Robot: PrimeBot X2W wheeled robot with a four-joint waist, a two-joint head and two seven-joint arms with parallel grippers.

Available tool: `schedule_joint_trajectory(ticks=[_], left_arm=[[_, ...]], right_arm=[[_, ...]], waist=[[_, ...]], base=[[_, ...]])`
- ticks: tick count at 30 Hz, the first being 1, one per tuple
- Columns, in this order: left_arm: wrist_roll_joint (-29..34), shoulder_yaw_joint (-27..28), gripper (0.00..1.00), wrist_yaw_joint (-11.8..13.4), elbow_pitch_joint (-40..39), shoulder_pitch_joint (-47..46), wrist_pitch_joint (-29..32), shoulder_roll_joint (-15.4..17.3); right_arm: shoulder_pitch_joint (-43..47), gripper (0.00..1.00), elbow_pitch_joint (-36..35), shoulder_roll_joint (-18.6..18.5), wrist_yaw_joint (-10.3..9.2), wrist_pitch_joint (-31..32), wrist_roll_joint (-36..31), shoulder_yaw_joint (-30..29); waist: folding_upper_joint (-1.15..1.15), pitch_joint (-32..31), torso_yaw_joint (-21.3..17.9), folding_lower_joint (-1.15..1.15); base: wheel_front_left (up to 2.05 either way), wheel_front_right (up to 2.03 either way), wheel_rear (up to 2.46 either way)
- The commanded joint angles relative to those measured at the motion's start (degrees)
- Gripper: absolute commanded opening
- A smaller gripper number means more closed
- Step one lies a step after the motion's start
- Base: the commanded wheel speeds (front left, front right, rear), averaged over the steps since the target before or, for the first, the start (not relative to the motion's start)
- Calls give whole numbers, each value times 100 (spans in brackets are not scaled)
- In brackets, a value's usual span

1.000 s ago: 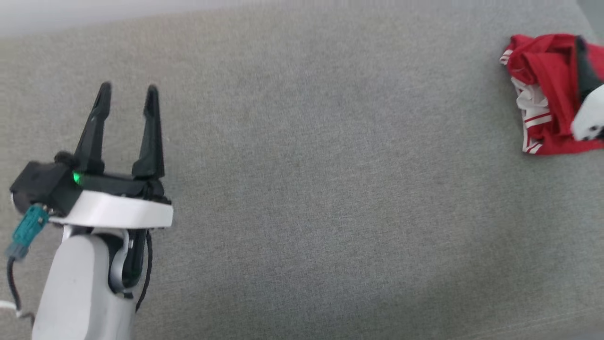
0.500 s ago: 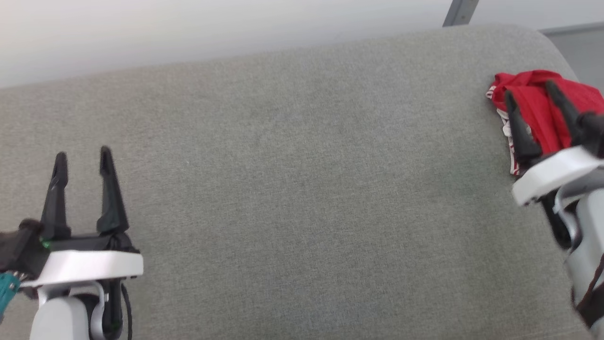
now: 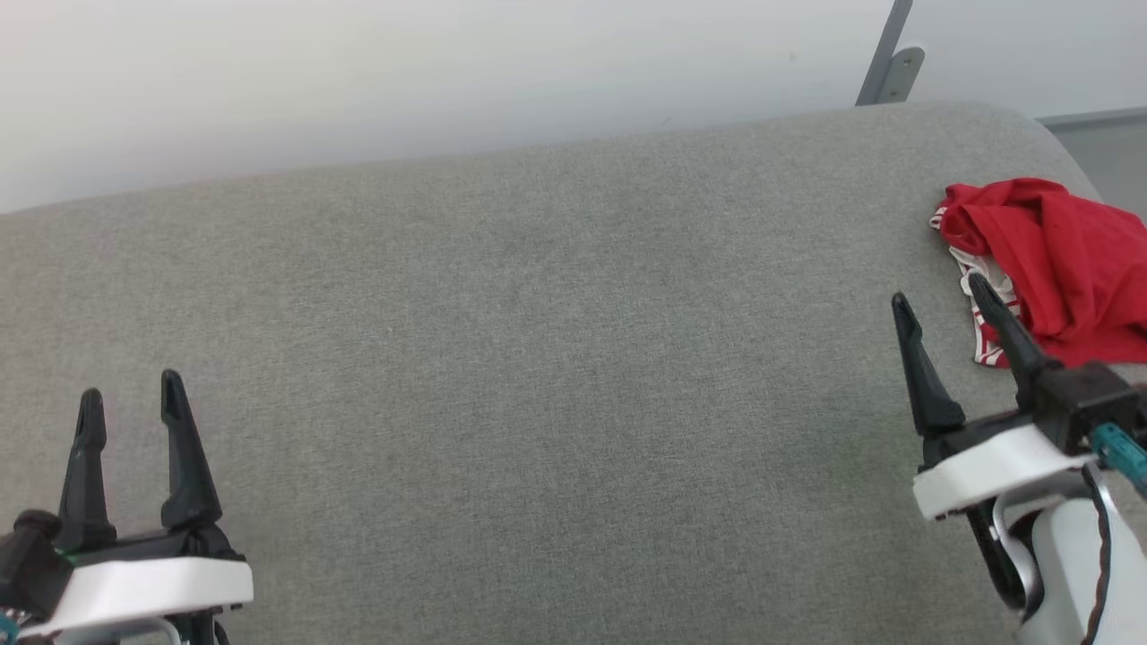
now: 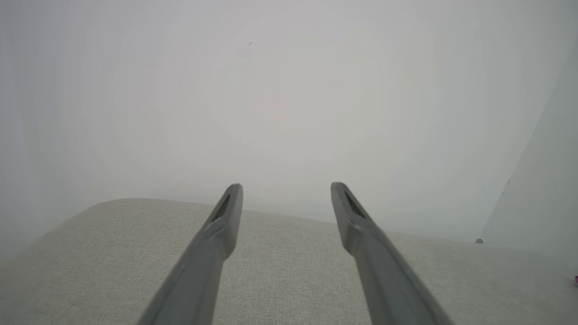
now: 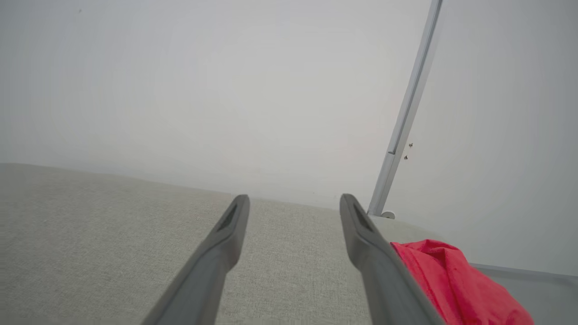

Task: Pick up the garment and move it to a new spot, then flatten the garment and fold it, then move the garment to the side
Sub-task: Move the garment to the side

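- The left gripper is nearest, low at the left above the grey fabric surface; its fingers stand spread apart and grasp nothing.
- The right gripper is low at the right, its fingers also released and empty.
- Just beyond it, the garment lies crumpled near the surface's far right edge.
- Behind are a pale wall and a metal bar.

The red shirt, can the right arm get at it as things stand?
Probably yes. The right gripper is open and empty, close beside the crumpled garment at the right end of the grey cushion, and nothing lies between them.
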Motion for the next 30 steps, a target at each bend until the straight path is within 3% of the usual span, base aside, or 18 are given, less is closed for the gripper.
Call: schedule_joint_trajectory(ticks=[1,11,30], left_arm=[[-43,-7,100,-15,-56,107,-26,-6],[-46,65,100,-17,-137,539,-26,-36],[-219,115,100,-18,41,1044,-26,-34]], right_arm=[[134,100,-92,77,-4,-17,-62,-77],[833,100,-369,401,-4,-19,-168,-474],[1452,100,-672,626,-4,-19,-244,-793]], waist=[[0,-29,20,0],[0,-234,114,0],[0,-485,275,0]], base=[[0,0,0],[0,0,0],[0,0,0]])
